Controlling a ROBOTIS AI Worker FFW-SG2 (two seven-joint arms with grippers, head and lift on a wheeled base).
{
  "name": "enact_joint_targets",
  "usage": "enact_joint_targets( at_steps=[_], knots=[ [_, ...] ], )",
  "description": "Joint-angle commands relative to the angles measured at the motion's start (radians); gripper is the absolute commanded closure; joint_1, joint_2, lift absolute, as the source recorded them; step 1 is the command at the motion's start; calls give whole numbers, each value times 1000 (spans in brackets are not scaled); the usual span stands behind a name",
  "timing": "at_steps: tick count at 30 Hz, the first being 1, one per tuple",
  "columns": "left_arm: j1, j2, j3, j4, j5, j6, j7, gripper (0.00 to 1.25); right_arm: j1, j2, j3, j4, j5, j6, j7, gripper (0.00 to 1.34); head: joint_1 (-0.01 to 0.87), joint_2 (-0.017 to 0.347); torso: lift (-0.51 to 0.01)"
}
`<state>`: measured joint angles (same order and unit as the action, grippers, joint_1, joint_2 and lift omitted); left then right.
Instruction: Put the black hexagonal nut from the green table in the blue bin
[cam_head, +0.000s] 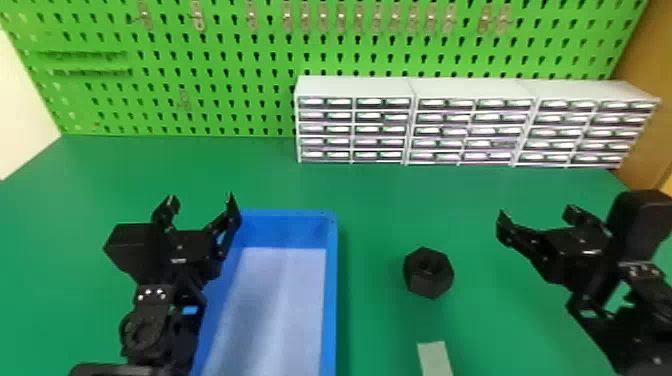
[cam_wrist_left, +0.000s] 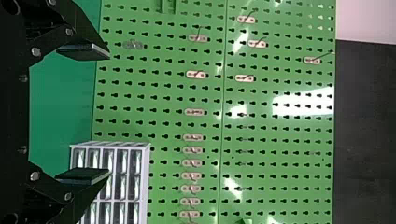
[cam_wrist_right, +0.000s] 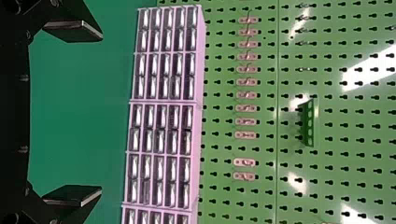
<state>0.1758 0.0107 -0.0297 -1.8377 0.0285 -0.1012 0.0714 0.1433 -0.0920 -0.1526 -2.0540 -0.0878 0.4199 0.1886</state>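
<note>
a: where's the black hexagonal nut?

b: on the green counter, between the blue bin and the right gripper. it sits apart from both, with its hole facing up.

a: and the jaws?

b: spread apart on the right gripper, with nothing between them. same for the left gripper, up by the bin's left side.

a: how will it handle, do you think?

b: stiff, i'd say – it won't give under a squeeze, and it's hardly fragile. weight i can't tell: it could be heavy if it's steel, light if it's plastic.

a: slippery?

b: maybe a little, if the faces are smooth. i'd take two opposite flats, low enough for a good bite. pinch it across the corners and it could twist or squirt out.

a: so which arm?

b: the right looks handier. bring its jaws over the nut, line them up with a pair of flats, close firmly, then lift clear of the bin's near wall – the one facing the nut – and let go low inside.
</note>
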Motion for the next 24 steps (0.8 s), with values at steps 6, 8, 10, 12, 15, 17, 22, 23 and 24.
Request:
enact_joint_targets(
  at_steps=[6,8,10,12,15,17,22,23,24],
  knots=[
    [8,0,2,-2,1,-8,21,369,2,-3,-8,-3,-7,5,0,145,657,57,-95],
    [11,0,2,-2,1,-9,25,369,2,-3,-8,-5,-9,7,0,144,657,57,-95],
    [13,0,2,-2,2,-12,25,369,2,-3,-10,-5,-10,7,0,142,657,57,-95],
    [14,0,1,-2,2,-14,25,369,2,-3,-15,-5,-10,7,0,142,657,57,-95],
    [19,0,-7,-2,-1,-23,50,369,2,-3,-21,-6,-12,8,0,142,657,57,-95],
    [22,0,-10,-2,-4,-29,64,369,2,-3,-22,-8,-13,10,0,142,657,57,-95],
    [25,0,-10,-2,-4,-32,76,369,-1,-11,-25,-14,-21,31,0,142,657,57,-95],
    [25,0,-10,-2,-4,-32,77,369,-2,-12,-25,-15,-24,37,0,140,657,57,-95],
    [25,0,-10,0,-4,-32,77,369,-5,-17,-24,-21,-30,53,0,142,657,57,-95]
  ],
)
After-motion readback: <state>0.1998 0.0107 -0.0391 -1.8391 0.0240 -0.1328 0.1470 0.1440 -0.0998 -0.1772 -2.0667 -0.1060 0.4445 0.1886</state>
